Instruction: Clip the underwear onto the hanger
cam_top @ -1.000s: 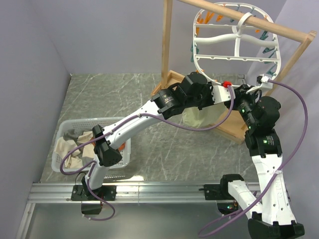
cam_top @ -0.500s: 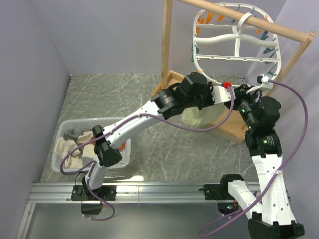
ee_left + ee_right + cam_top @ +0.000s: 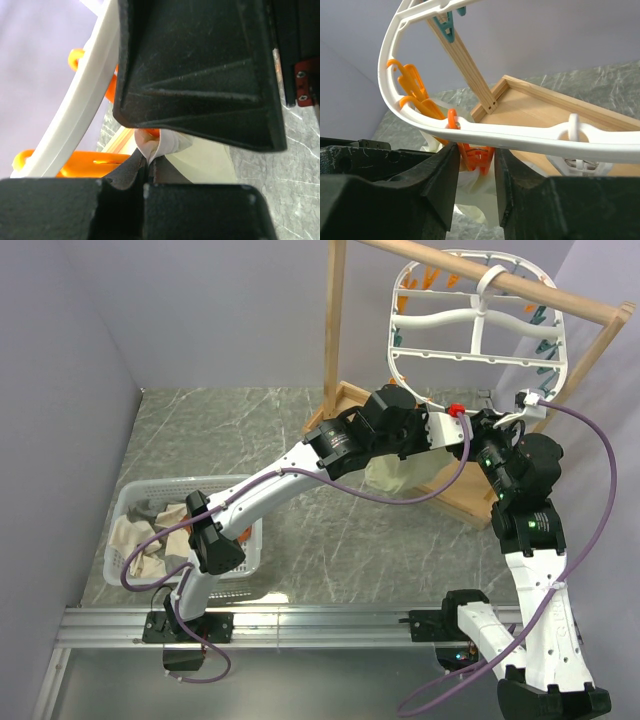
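Observation:
The white oval hanger (image 3: pixel 470 330) hangs from the wooden bar at the top right. The cream underwear (image 3: pixel 395 475) hangs below its near rim. My left gripper (image 3: pixel 438 430) is shut on a fold of the underwear (image 3: pixel 165 145) just under the hanger rim (image 3: pixel 85 105), beside an orange clothespin (image 3: pixel 85 165). My right gripper (image 3: pixel 478 425) is open. Its fingers (image 3: pixel 440 170) stand on either side of an orange clothespin (image 3: pixel 481 155) that hangs from the rim (image 3: pixel 520 137). The pin's lower end bites the underwear (image 3: pixel 480 195).
The wooden frame stand (image 3: pixel 335 330) and its base tray (image 3: pixel 470 495) lie under the hanger. A white basket (image 3: pixel 125 505) of cloths sits at the left. Teal and orange pins (image 3: pixel 540 335) line the hanger's rim. Purple cables loop round both arms.
The hanger has swung a little, its far side shifting in the top view. Both arms have stayed at the near rim.

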Motion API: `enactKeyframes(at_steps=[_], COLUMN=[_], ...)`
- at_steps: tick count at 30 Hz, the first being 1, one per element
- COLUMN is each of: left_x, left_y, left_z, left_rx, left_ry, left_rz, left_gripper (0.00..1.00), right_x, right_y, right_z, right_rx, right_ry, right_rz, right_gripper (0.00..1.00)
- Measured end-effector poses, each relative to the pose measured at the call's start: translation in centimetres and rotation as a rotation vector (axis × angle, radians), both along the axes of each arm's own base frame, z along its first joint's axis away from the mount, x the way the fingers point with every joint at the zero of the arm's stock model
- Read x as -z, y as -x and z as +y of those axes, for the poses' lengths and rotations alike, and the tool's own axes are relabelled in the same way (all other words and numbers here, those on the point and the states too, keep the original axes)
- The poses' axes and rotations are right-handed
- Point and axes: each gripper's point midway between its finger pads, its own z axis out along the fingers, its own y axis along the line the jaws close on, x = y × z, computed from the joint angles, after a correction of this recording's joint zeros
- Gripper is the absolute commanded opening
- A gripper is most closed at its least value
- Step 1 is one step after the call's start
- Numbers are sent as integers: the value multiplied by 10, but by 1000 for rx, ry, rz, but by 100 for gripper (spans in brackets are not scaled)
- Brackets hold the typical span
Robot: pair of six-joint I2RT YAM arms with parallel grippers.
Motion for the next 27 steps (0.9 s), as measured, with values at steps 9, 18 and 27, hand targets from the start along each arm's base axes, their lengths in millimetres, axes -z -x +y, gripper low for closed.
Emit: enactKeyframes(at_steps=[9, 18, 27], left_x=[-1, 6, 7], left_y=[-1, -3, -9], left_z=[-1, -4, 4], left_rx=[1, 2, -15], left_ry=[5, -7, -7], left_rz=[-7, -3, 2], left_gripper=[0, 14, 71], right_x=[9, 11, 12], right_y=[2, 2, 8], right_z=[3, 4, -2], right_rx=[-16, -19, 9], right_ry=[-9, -17, -10], right_rz=[40, 51, 58], right_gripper=[49, 59, 70])
